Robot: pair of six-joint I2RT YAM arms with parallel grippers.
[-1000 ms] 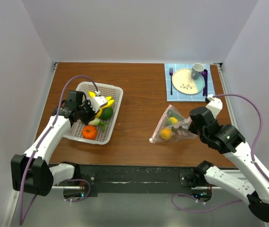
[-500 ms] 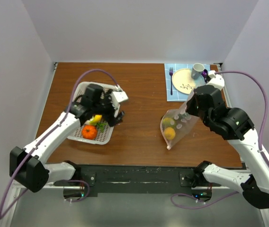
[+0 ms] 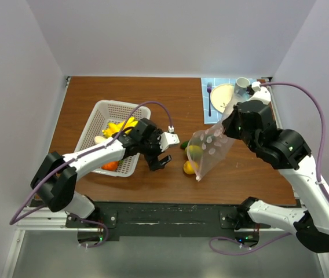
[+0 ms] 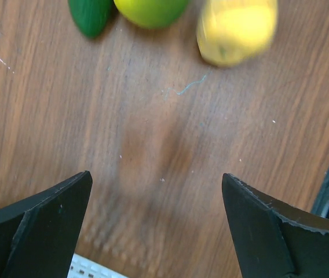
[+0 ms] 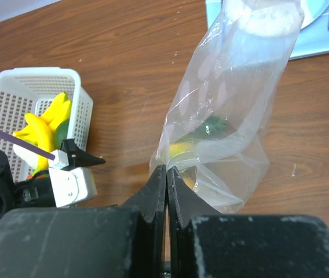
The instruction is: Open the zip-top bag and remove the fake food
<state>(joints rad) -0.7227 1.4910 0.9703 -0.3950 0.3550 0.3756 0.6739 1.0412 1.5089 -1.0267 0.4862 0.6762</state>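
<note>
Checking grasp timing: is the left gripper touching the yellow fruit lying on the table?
Apart. In the left wrist view, bare table separates the open left gripper from the yellow fruit ahead of it.

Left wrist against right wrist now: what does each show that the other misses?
Left wrist only: the left gripper wide open over bare wood, facing a dark green piece, a lime-green piece and a yellow piece, unobstructed. Right wrist only: the right gripper shut on the hanging zip-top bag, bananas, blue placemat. Both: table, white basket; the right wrist sees the green and yellow outside the basket only through plastic.
</note>
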